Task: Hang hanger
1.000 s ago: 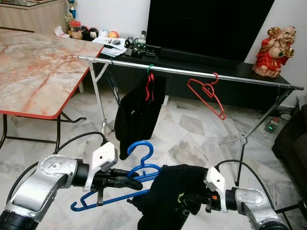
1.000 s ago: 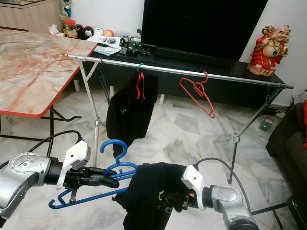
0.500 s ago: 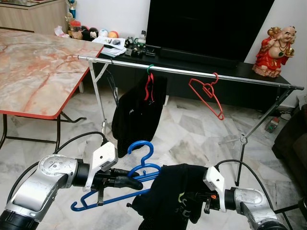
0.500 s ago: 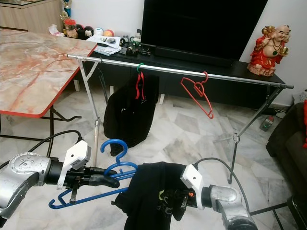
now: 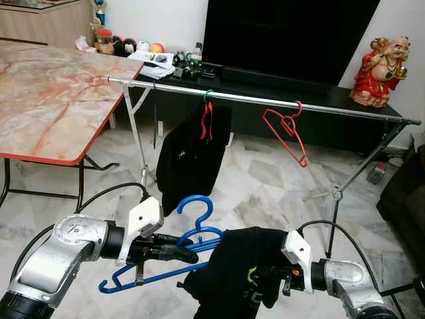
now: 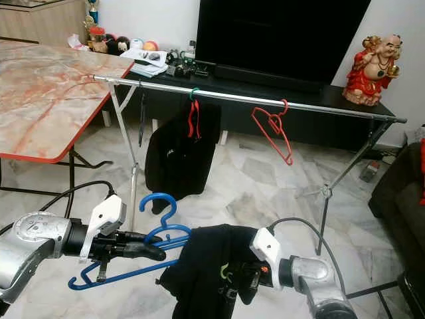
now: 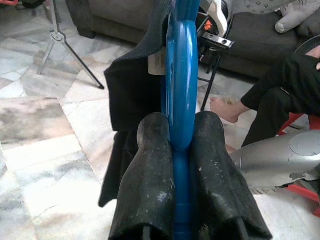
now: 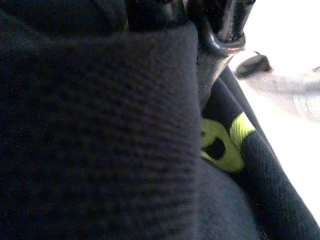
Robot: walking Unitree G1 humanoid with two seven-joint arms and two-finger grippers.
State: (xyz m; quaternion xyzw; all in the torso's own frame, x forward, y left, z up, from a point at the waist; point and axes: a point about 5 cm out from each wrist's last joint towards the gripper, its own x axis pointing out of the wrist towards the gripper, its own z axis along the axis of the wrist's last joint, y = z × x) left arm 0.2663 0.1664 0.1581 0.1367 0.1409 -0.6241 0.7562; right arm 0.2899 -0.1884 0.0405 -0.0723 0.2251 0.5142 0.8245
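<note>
L pincer (image 7: 175, 145) clenched on blue hanger (image 5: 199, 234), fingers (image 7: 150, 165) pressed both sides. R pincer (image 5: 269, 282) buried in black garment (image 5: 232, 266); grip unclear.

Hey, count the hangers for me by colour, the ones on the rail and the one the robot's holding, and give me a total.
Blue: 1, the blue hanger clamped in the left gripper, carrying a black garment held at the right gripper.
Red: 1, the bare red hanger on the rail.
Green: 1, the hanger with the green hook under hanging black clothing.
Black: 1, the thin hanger at the left end of the rail.
Total: 4.
</note>
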